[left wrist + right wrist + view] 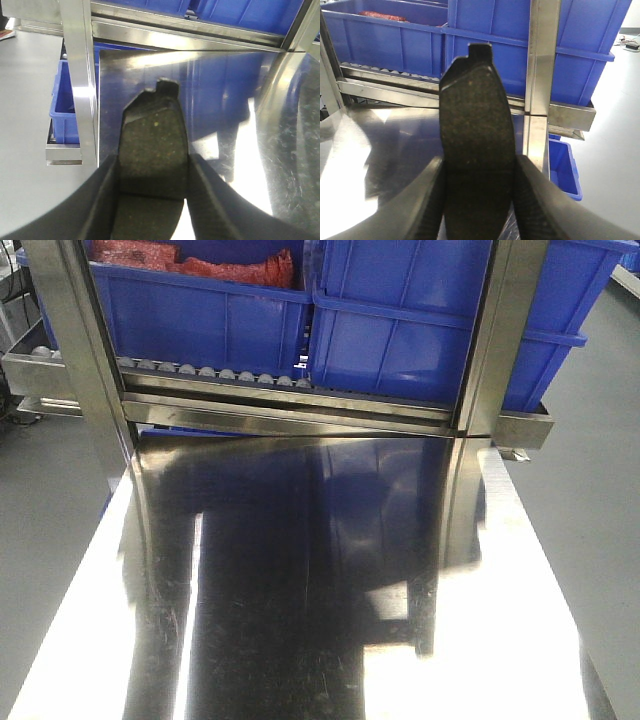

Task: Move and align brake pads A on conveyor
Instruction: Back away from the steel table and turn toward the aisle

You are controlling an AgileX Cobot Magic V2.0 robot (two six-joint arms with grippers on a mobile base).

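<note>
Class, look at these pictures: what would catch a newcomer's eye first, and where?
A dark grey gritty curved brake pad fills the left wrist view, clamped in the left gripper; a matching pad fills the right wrist view, in the right gripper. In the front view, a mirror-like steel table stretches before blue plastic bins.

The front camera looks down from up high over the shiny desk (320, 620) toward the blue bins (400, 330) at the far end. The 2 wrist cameras sit very close behind the left hand (152, 162) and right hand (478, 161), low, facing far. All 3 see desk and bins.
</note>
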